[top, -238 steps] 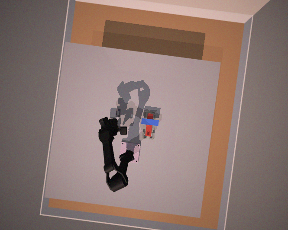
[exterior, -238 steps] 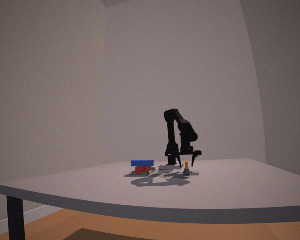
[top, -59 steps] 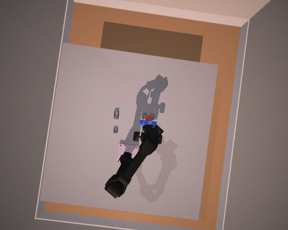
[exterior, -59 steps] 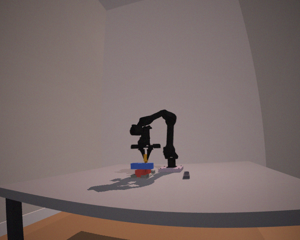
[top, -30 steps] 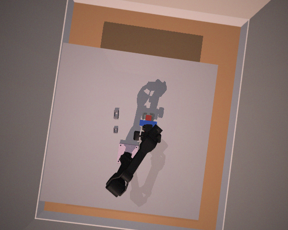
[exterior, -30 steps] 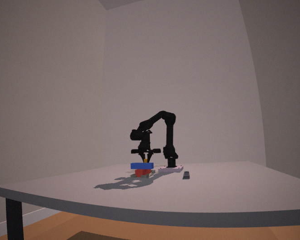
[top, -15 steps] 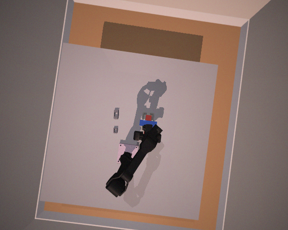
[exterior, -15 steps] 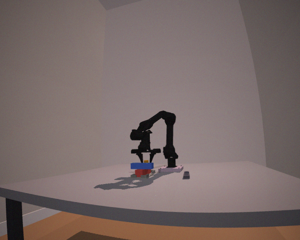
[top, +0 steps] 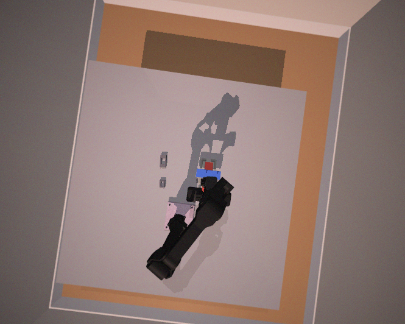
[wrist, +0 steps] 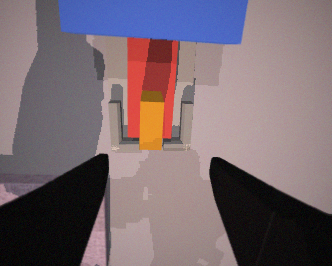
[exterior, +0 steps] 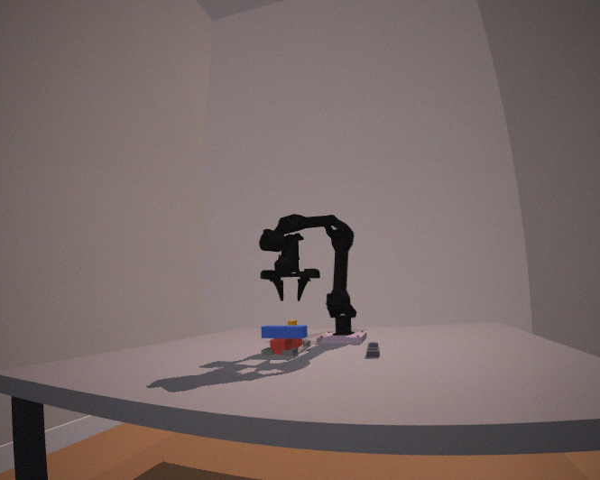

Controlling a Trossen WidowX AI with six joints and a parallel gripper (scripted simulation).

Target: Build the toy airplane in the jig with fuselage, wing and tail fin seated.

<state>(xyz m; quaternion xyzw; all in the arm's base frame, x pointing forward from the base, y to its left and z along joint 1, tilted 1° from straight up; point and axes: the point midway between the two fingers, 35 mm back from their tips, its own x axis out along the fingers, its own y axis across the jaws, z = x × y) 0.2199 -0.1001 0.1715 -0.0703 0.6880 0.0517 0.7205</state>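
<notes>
The red fuselage (top: 209,165) (exterior: 277,346) (wrist: 136,85) lies in the grey cradle (wrist: 116,125) and looks flat. The blue wing (top: 208,173) (exterior: 283,331) (wrist: 154,20) lies level across the top of the fuselage. The orange tail fin (exterior: 291,322) (wrist: 151,125) stands upright at the tail end of the fuselage; its tab is hidden. My gripper (exterior: 290,300) (wrist: 160,163) is open and empty, well above the tail fin, with its fingertips apart and touching nothing. In the top view the arm hides the fin and the fingertips.
Two small grey hollow holders (top: 163,160) (top: 162,183) stand on the table (top: 125,122) to the left of the cradle; in the exterior view they overlap. The arm's pink base plate (top: 169,217) (exterior: 336,338) is near the tail end of the cradle.
</notes>
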